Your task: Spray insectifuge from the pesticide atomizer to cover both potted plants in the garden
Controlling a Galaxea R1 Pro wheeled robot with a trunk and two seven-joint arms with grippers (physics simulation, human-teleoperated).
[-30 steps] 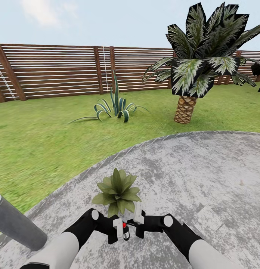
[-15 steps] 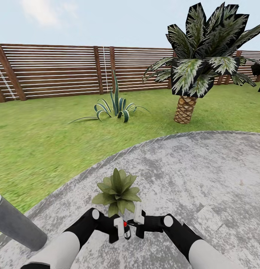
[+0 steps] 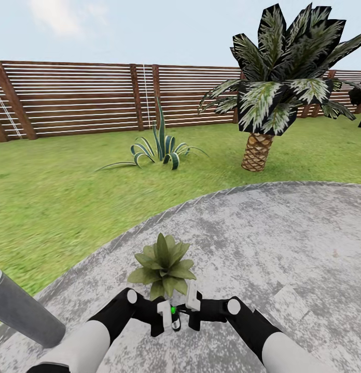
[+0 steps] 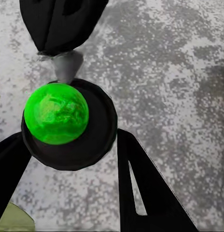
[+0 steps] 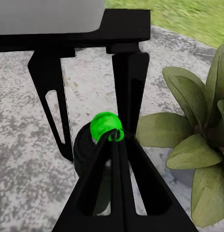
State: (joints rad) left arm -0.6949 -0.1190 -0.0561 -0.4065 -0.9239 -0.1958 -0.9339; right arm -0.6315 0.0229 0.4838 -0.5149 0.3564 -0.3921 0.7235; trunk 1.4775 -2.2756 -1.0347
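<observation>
Fingers on the left gripper (image 3: 168, 317) sit on either side of the pesticide atomizer (image 3: 174, 320), a small dark bottle with a round green cap (image 4: 56, 113). In the left wrist view the two black fingers (image 4: 146, 193) flank the bottle's black shoulder, narrow and apparently touching it, so it looks held. The right gripper (image 3: 190, 310) comes in from 3 o'clock and meets the left one right at the bottle. In the right wrist view its fingers (image 5: 112, 188) look pressed together into a thin wedge with the tip against the green cap (image 5: 106, 126). Whether they're truly pinching anything I can't tell.

Both grippers hang low at 6 o'clock in the head view, over the round grey patio (image 3: 284, 243). One potted plant (image 3: 163, 265) stands just beyond them toward 12 o'clock, a rosette of pointed green leaves. Its pot is hidden behind the leaves and grippers. In the right wrist view the leaves (image 5: 199, 145) are very close beside the bottle.

Farther out there's the lawn (image 3: 56, 197), a spiky striped agave-type plant (image 3: 161, 146) at about 12 o'clock, a palm (image 3: 276, 88) with a scaly trunk at 1 to 2 o'clock, and the brown slatted fence (image 3: 87, 98) across the back. A grey pole (image 3: 19, 311) cuts in at 8 o'clock. No readable labels or writing on the bottle.
</observation>
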